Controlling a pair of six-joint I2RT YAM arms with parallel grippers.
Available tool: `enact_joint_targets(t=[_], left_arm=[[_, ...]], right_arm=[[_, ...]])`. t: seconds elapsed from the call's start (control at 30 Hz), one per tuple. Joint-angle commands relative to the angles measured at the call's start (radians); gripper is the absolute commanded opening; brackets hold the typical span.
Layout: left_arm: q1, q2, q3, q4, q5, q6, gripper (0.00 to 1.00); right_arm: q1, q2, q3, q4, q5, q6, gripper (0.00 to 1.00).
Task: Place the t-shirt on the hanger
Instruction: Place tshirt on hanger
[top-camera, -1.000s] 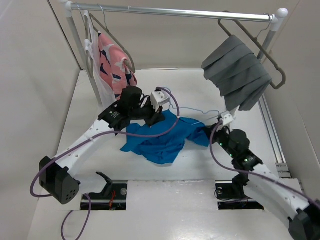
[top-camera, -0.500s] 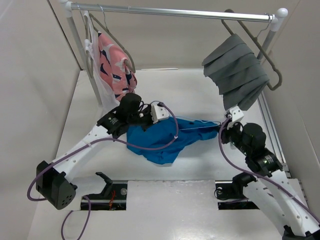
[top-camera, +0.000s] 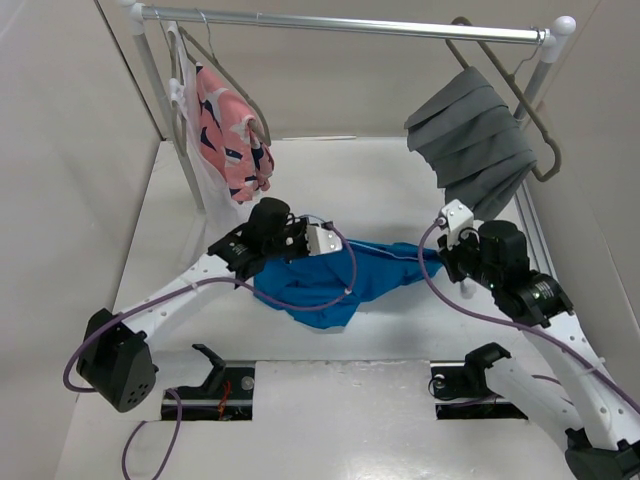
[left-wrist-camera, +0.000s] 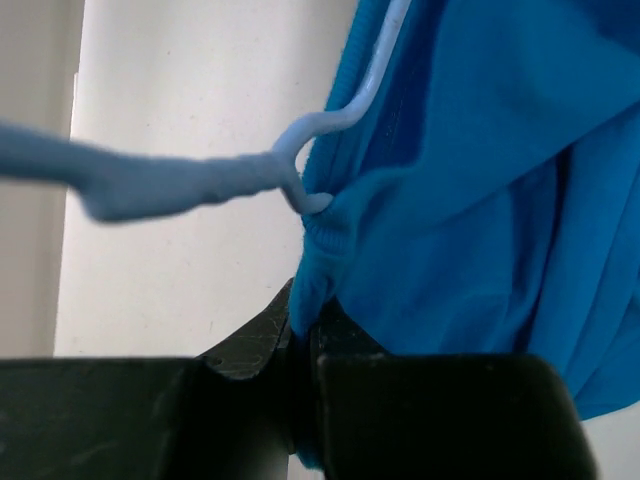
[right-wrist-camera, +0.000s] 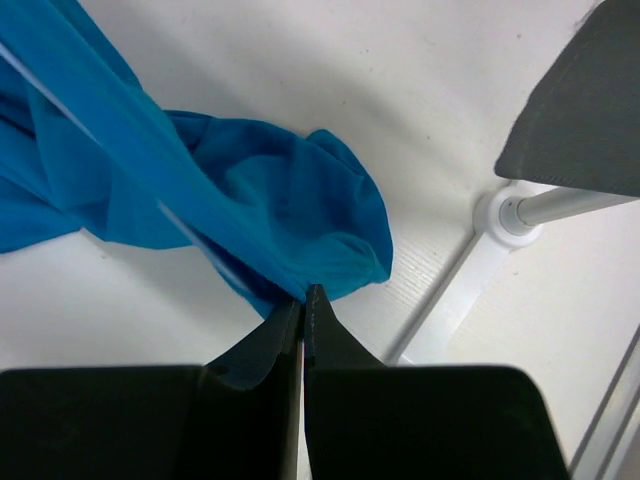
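Note:
The bright blue t-shirt (top-camera: 345, 278) lies bunched on the white table, stretched between both grippers. The thin light-blue hanger (top-camera: 398, 256) runs inside it as a taut line, and its hook (left-wrist-camera: 300, 175) pokes out by the collar in the left wrist view. My left gripper (top-camera: 312, 255) is shut on the collar edge of the t-shirt (left-wrist-camera: 460, 200), just below the hook; it also shows in the left wrist view (left-wrist-camera: 303, 325). My right gripper (top-camera: 443, 262) (right-wrist-camera: 303, 295) is shut on the t-shirt's edge, with the t-shirt (right-wrist-camera: 280, 210) draped over the wire (right-wrist-camera: 180, 225).
A clothes rail (top-camera: 340, 22) spans the back. A pink patterned garment (top-camera: 228, 125) hangs at its left and a pleated grey garment (top-camera: 475, 140) at its right, just above my right arm. The rail's right foot (right-wrist-camera: 515, 215) stands close to my right gripper.
My right gripper has pulled right and up, stretching the shirt and hanger taut. My left gripper has moved lower with the collar. The hanger wire, bare before, is now mostly covered by cloth.

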Motion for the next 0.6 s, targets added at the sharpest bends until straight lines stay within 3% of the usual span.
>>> enact_joint_targets(t=[0.0,0.17,0.27,0.33,0.5,0.57], left_arm=[[0.042,-0.061,-0.048,-0.052,-0.175,0.130,0.00],[0.042,-0.073,-0.079,0.000,-0.316,0.200,0.00],[0.002,-0.053,-0.056,-0.009,-0.345,0.200,0.00],[-0.048,-0.038,-0.015,-0.009,-0.355,0.149,0.00],[-0.166,-0.039,0.085,-0.127,-0.131,0.135,0.00],[-0.221,-0.064,0.059,-0.127,-0.120,0.169,0.00]], right_arm=[[-0.043,-0.031,0.085,-0.156,0.200,-0.057,0.00],[-0.043,0.001,0.142,-0.204,0.193,-0.123,0.00],[-0.043,0.048,0.152,-0.156,0.086,-0.201,0.00],[-0.015,0.093,0.142,-0.061,-0.071,-0.241,0.00],[0.058,0.194,0.166,0.110,-0.264,-0.289,0.00],[0.069,0.249,0.192,0.192,-0.312,-0.303,0.00]])
